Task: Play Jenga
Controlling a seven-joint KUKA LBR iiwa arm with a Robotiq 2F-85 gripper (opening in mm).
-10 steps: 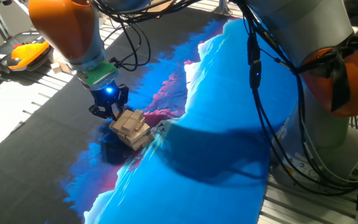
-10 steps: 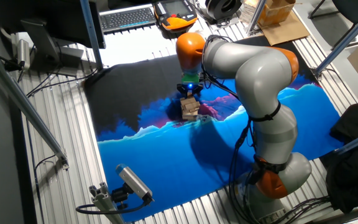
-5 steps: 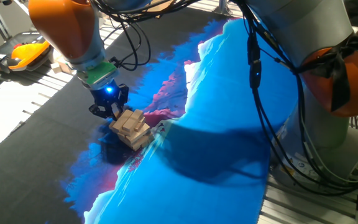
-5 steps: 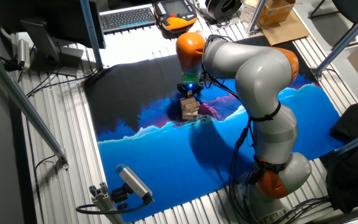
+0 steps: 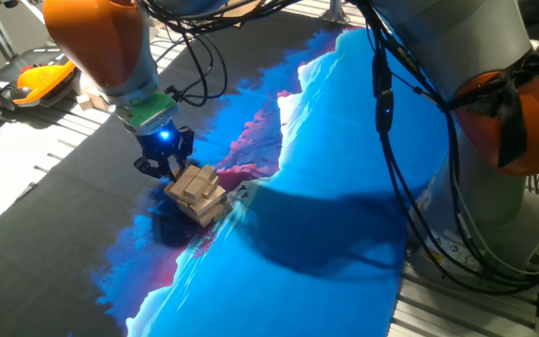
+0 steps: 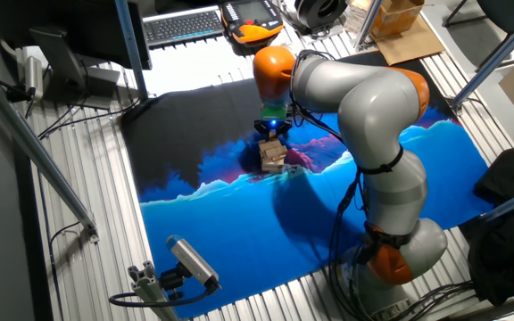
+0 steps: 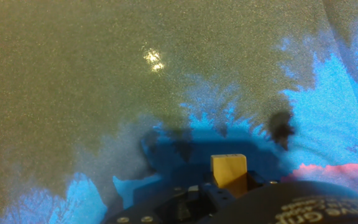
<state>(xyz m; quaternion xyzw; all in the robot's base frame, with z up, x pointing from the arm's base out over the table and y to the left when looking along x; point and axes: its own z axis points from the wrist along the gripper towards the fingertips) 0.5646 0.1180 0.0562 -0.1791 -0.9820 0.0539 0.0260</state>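
- On the left of one fixed view, the gripper (image 5: 165, 167) hangs low over the dark part of the mat (image 5: 344, 187), its blue light lit, right at the upper left edge of the Jenga (image 5: 197, 194).
- The Jenga tower stands just right of and below the gripper in that view, at the boundary where the mat's black turns to blue and pink. Its layers sit askew, and the top blocks' long axes run diagonally, from lower left to upper right.
- In the other fixed view, the gripper (image 6: 273, 130) is directly behind the tower (image 6: 273, 157), on the far side from the camera, so close that I cannot tell touching from just apart.
- In the hand view, a pale block end (image 7: 229, 172) shows between the jaws at the bottom edge. Whether they pinch it or merely flank it cannot be told.
- Judgement: the coming move turns on sliding along that block's long axis, away from the tower; any sideways drag risks skewing the stack further.
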